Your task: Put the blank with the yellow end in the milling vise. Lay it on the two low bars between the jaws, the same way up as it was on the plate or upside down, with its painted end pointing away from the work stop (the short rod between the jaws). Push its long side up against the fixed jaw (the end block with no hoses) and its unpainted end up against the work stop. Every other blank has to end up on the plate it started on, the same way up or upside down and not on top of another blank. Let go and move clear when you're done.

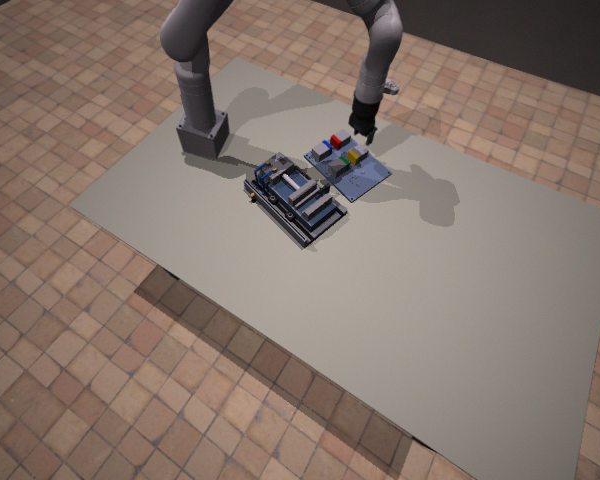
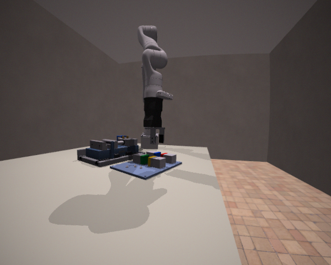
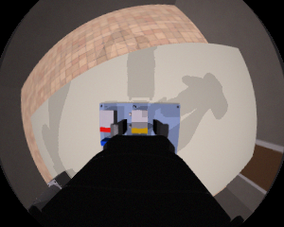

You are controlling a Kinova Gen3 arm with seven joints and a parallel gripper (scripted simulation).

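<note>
Hovering over the plate (image 1: pixel 366 184), claw (image 2: pixel 157 138) spread and empty, wrist body hiding the green-ended blank

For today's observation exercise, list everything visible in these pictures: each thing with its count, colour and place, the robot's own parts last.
Grey metal blanks: four on the plate, ends painted yellow, red, blue, green.
Flat blue plate: one, beside the vise.
Blue-and-grey milling vise: one, near the arm's base, nothing between its jaws.
Beige table top: one, over brick-tiled floor.
Grey arm: one, on a grey pedestal.
Black gripper: one, open, above the plate.
</note>
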